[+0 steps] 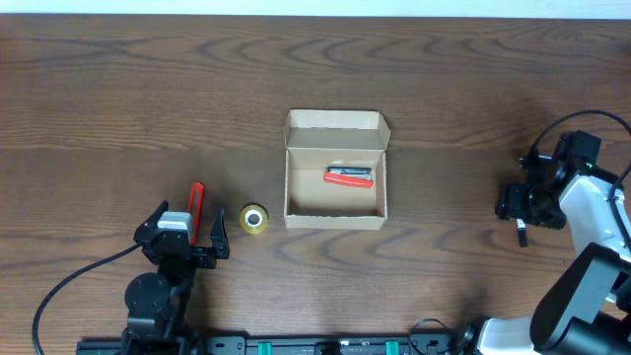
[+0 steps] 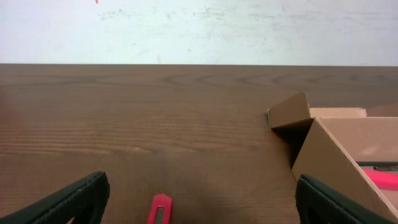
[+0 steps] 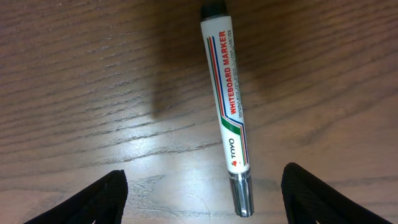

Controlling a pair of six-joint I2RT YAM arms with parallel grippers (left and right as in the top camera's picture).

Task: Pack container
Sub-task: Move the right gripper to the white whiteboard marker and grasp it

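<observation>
Right claw (image 3: 202,196) at 3 o'clock is spread over a marker, likely to grab it for the box; left claw (image 1: 187,229) at 8 is open beside a box cutter.

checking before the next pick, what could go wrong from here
1. The whiteboard marker lies off-centre under the open right end effector, so closing may roll it aside.
2. The container wall looks close to the open left end effector; reaching for the red box cutter could bump it.
</observation>
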